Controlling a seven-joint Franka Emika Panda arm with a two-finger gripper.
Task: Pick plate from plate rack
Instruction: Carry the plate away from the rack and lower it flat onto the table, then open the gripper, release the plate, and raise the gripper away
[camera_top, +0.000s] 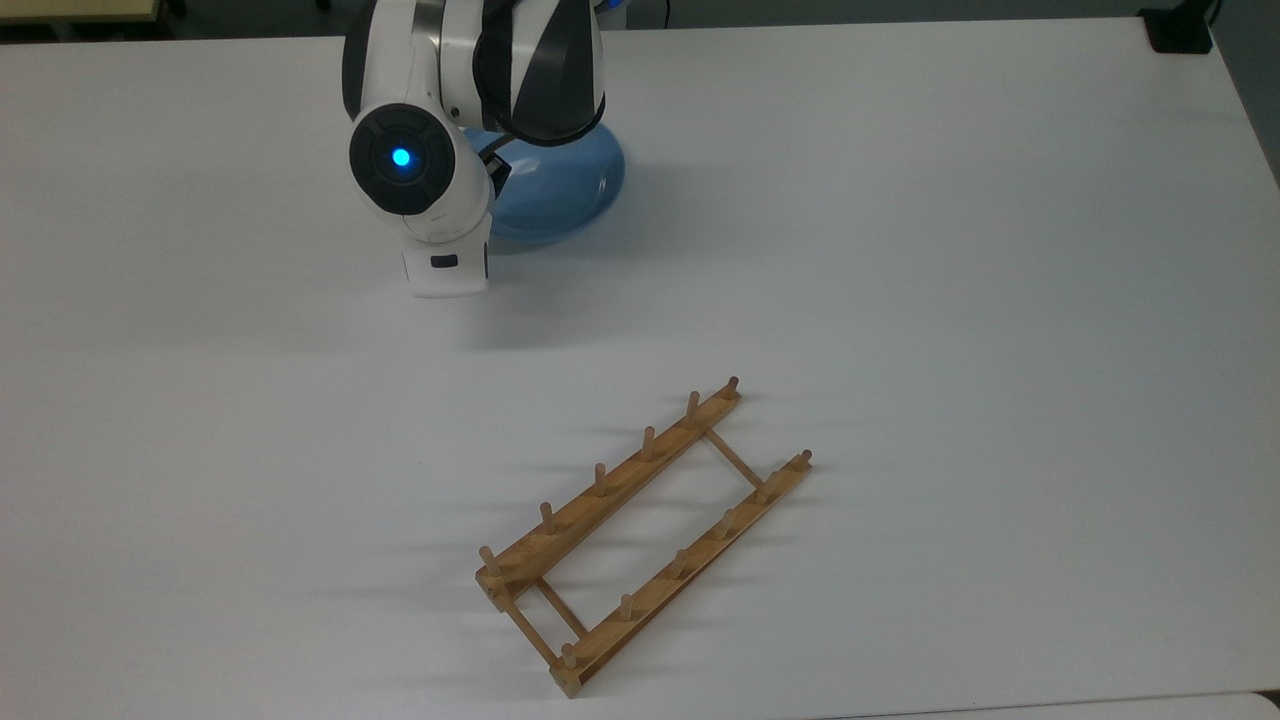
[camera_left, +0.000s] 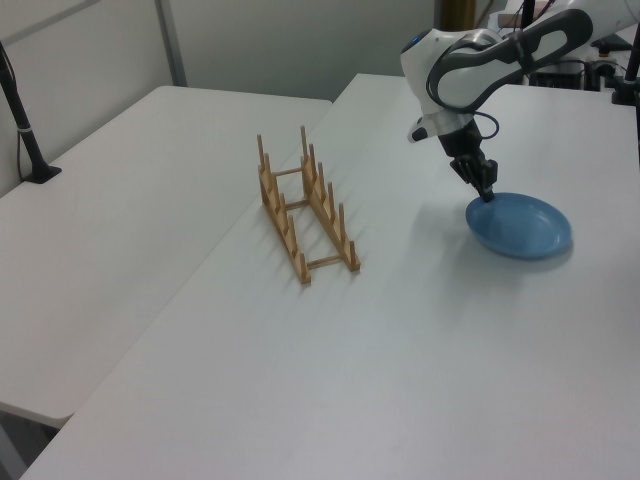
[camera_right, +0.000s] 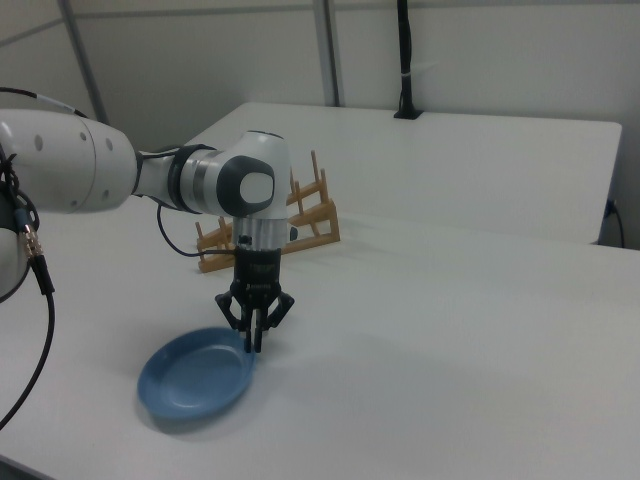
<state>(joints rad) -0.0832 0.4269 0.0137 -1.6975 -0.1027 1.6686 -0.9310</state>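
Blue plate held tilted just over the white worktop, well apart from the bare wooden rack.

The plate (camera_right: 197, 379) is held tilted and right way up just over the worktop (camera_top: 950, 250), far from the plate rack (camera_top: 640, 535), whose pegs stand upright with nothing between them. In the right view the gripper (camera_right: 256, 340) points straight down at the plate's rim on the side nearer the rack, its jaws drawn close together on that edge, so it appears to be pinching the plate. In the left view the gripper (camera_left: 487, 192) meets the plate (camera_left: 520, 225) at the rim facing the rack (camera_left: 303, 213). In the top view the arm (camera_top: 440, 130) covers part of the plate (camera_top: 560, 190).
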